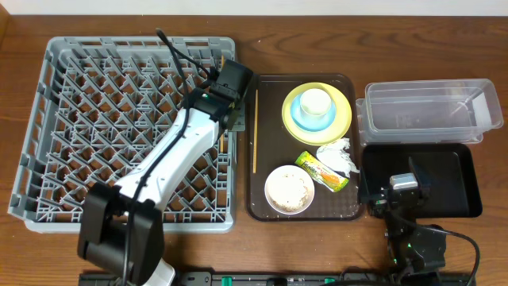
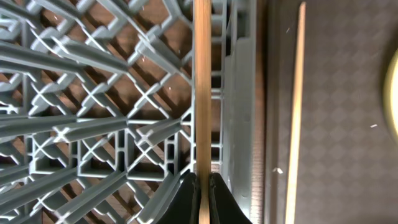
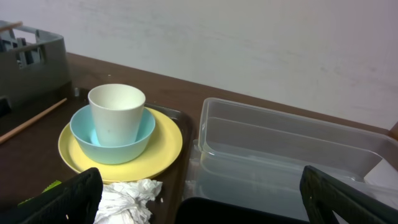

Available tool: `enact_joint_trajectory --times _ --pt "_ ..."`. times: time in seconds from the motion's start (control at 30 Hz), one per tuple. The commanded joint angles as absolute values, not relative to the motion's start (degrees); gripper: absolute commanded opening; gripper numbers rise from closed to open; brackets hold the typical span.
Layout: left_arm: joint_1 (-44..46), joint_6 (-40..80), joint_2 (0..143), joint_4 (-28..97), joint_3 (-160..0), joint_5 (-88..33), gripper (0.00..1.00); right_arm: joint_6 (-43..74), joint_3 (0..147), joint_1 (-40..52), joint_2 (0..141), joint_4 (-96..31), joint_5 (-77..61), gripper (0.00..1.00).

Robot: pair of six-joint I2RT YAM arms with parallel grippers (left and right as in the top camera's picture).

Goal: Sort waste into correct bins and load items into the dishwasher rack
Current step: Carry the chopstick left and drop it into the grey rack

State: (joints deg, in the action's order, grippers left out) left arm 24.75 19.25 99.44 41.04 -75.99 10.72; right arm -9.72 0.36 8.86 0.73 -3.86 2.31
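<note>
My left gripper (image 2: 202,190) is shut on a thin wooden chopstick (image 2: 202,93), holding it over the right edge of the grey dishwasher rack (image 1: 71,119). In the overhead view this gripper (image 1: 230,89) is at the rack's far right side. A second chopstick (image 1: 255,131) lies on the brown tray (image 1: 262,202). The white cup (image 1: 316,102) stands in the light blue bowl (image 1: 302,117) on the yellow plate (image 1: 343,115). The white bowl (image 1: 289,189) holds rice scraps. The wrapper (image 1: 321,170) and the napkin (image 1: 337,155) lie beside it. My right gripper (image 3: 205,208) is open and empty over the black tray (image 1: 452,179).
The clear tub (image 1: 429,111) stands behind the black tray at the far right. The second chopstick also shows in the left wrist view (image 2: 295,106), just right of the rack wall (image 2: 242,93). The right wrist view shows the cup (image 3: 117,115), the napkin (image 3: 127,199) and the tub (image 3: 286,155).
</note>
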Motion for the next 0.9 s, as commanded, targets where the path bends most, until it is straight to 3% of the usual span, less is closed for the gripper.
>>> enact_joint_trajectory --times 0.0,0.17,0.2,0.27,0.4,0.7,0.8,0.87 --pt "24.53 18.46 100.29 41.52 -76.69 11.66 0.06 -9.93 0.30 8.86 0.58 -4.08 2.31 0.99" --pt "24.53 18.46 100.36 41.78 -76.69 11.64 0.08 -9.93 0.30 8.86 0.58 -4.08 2.31 0.99" --pt "24.53 18.46 100.36 42.00 -76.69 11.64 0.11 -9.91 0.30 8.86 0.58 -4.08 2.31 0.99" --pt "24.53 18.48 100.36 42.44 -76.66 11.64 0.30 -9.91 0.30 8.86 0.58 -4.08 2.31 0.99" --pt "24.49 18.46 100.22 42.59 -76.84 11.68 0.41 -9.91 0.30 8.86 0.58 -4.08 2.31 0.99" --pt "24.97 19.53 91.72 43.22 -79.53 6.13 0.35 -9.91 0.30 8.86 0.58 -4.08 2.31 0.99" --pt "25.67 21.04 88.29 43.24 -79.53 3.84 0.26 -9.91 0.30 8.86 0.58 -4.08 2.31 0.99" --pt "26.52 21.39 87.07 43.24 -79.53 2.76 0.13 -9.93 0.30 8.86 0.58 -4.08 2.31 0.99"
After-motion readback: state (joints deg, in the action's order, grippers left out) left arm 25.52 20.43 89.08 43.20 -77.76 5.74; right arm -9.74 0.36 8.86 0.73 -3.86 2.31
